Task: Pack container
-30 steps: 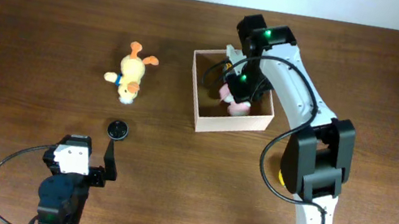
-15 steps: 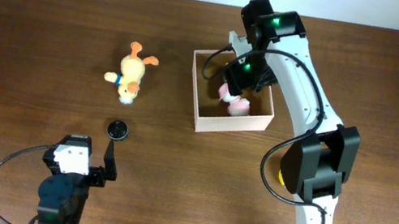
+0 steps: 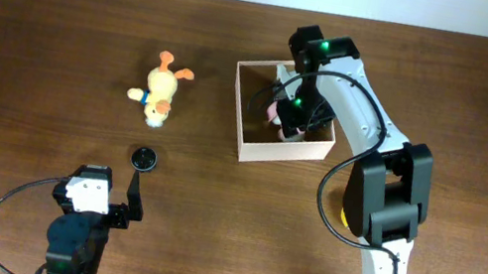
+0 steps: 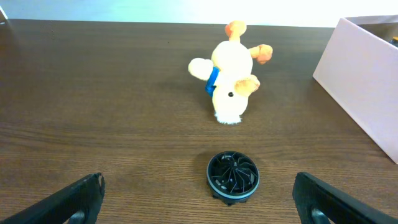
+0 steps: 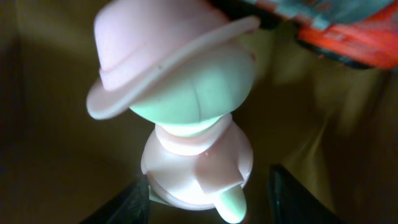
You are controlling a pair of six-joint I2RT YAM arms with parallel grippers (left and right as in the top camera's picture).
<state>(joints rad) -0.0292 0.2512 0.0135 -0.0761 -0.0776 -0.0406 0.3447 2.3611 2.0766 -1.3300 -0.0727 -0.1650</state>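
Nearest the bases, the left end effector (image 4: 199,190) hangs over the dark wooden worktop (image 4: 93,93) with its fingers wide apart and empty. Just ahead lies a small black round ribbed disc (image 4: 232,176), then a yellow plush duck with orange feet and a blue collar (image 4: 230,84). Farther right stands the square white-walled cardboard container (image 3: 284,151). Down inside it the right end effector (image 5: 208,185) straddles a pale pink plastic figure in a brimmed hat (image 5: 186,106). Its fingers are spread, one at the figure's body and the other clear. A blurred orange-and-teal item (image 5: 348,31) lies beyond. This looks like the grasping step. Next comes closing the fingers on the figure, then probably the duck.
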